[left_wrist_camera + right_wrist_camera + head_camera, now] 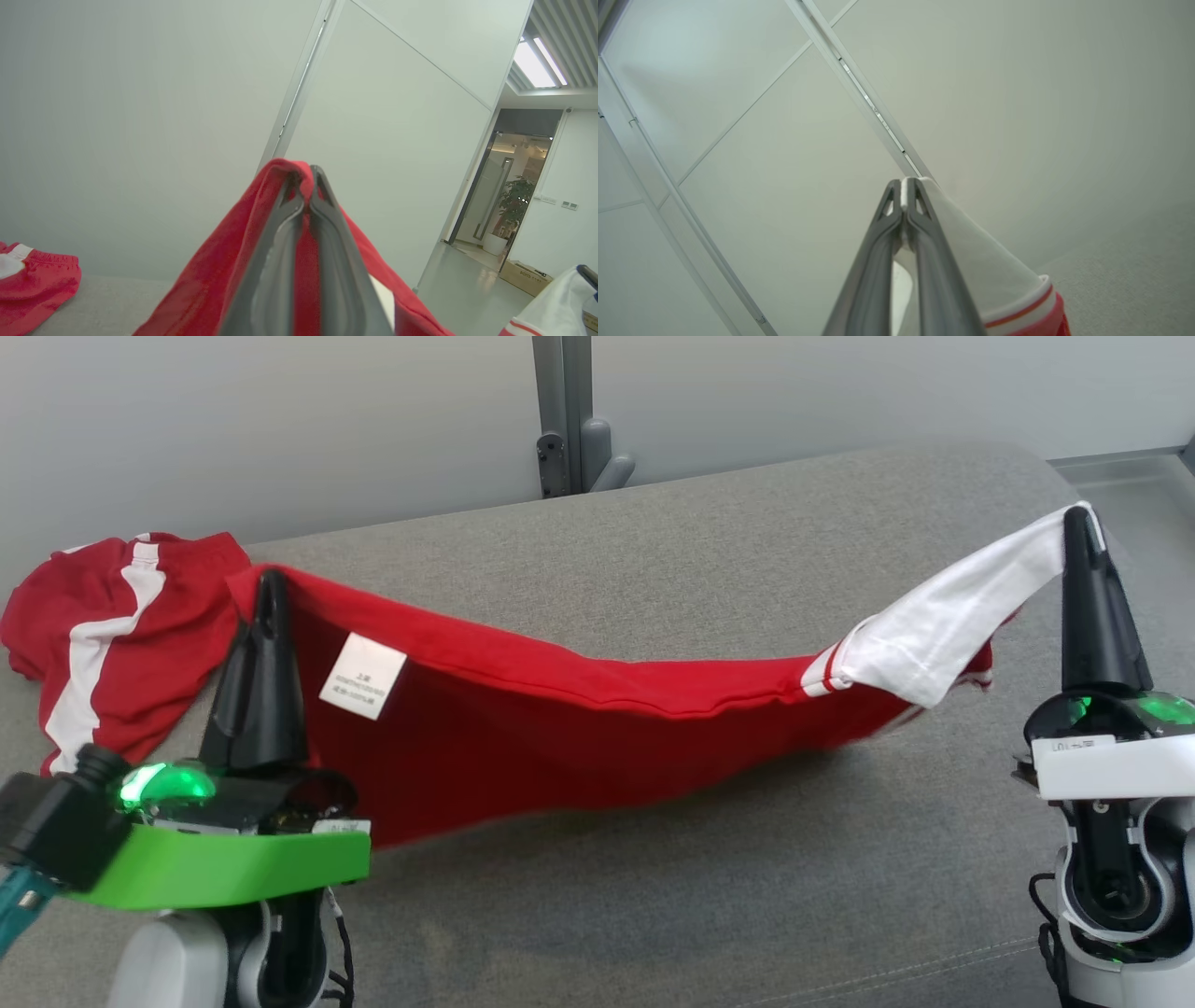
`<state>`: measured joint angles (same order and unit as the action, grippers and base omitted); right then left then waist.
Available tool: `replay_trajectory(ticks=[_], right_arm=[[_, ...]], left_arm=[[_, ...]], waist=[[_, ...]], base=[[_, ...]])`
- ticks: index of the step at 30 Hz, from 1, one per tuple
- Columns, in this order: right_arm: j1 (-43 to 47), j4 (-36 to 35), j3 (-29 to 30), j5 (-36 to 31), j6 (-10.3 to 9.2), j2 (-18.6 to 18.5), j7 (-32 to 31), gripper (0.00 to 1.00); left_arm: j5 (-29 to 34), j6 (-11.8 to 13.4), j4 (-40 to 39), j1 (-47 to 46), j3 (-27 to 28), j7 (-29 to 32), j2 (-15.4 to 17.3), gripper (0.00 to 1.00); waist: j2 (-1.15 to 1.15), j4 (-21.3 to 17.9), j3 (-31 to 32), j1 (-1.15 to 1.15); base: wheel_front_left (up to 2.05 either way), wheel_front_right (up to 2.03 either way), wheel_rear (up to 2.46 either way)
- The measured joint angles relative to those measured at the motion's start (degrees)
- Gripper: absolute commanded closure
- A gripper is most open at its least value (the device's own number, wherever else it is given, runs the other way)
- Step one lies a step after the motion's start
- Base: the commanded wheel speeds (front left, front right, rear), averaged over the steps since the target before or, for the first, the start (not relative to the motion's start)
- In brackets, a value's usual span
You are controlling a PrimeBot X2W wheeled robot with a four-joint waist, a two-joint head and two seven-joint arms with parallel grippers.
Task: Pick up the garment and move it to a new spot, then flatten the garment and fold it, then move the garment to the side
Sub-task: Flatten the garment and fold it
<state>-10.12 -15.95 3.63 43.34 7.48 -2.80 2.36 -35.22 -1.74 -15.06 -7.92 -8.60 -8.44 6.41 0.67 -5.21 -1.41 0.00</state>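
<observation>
In the head view, the left gripper (272,583) is closed on the red hem of the garment (560,709) near the left edge of the grey cushion (700,541). The right gripper (1076,518) is closed on its white sleeve (943,616) near the right edge. The cloth hangs between them and sags in the middle. A second red garment (103,616) lies at the far left corner, so I think the held one should be laid down well apart from it. In the left wrist view, the fingers (275,261) pinch a thick red fold between them. In the right wrist view, the fingers (873,270) pinch only a thin white edge, so it seems better to stretch gently and to lower both ends together.
</observation>
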Motion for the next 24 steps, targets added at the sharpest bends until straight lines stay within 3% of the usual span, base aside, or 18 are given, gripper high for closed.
replay_trajectory(ticks=[8,15,20,24], right_arm=[[-2.71,-9.7,2.38,0.6,0.0,-0.15,-4.42,1.0],[-8.49,-10.91,3.75,0.42,0.0,-0.14,-7.65,1.0],[-19.22,-2.47,1.02,-0.2,0.0,-0.08,-7.88,1.0],[-34.44,10.93,-0.18,-2.81,0.0,-0.1,-5.45,1.0]], left_arm=[[-0.24,1.75,-12.33,-6.11,0.91,6.65,2.9,1.0],[-0.23,2.01,-12.1,-14.82,0.33,11.43,4.35,1.0],[-0.89,0.15,-1.69,-24.93,0.19,13.43,5.65,1.0],[0.11,-1.24,10.22,-38.62,0.71,14.34,7.58,1.0]], waist=[[0.0,-0.63,0.08,0.0],[0.0,-0.63,-2.11,0.0],[0.0,-0.68,-5.52,0.0],[0.0,-1.01,-9.39,0.0]], base=[[0.0,0.0,0.0],[0.0,0.0,0.0],[0.0,0.0,0.0],[0.0,0.0,0.0]])
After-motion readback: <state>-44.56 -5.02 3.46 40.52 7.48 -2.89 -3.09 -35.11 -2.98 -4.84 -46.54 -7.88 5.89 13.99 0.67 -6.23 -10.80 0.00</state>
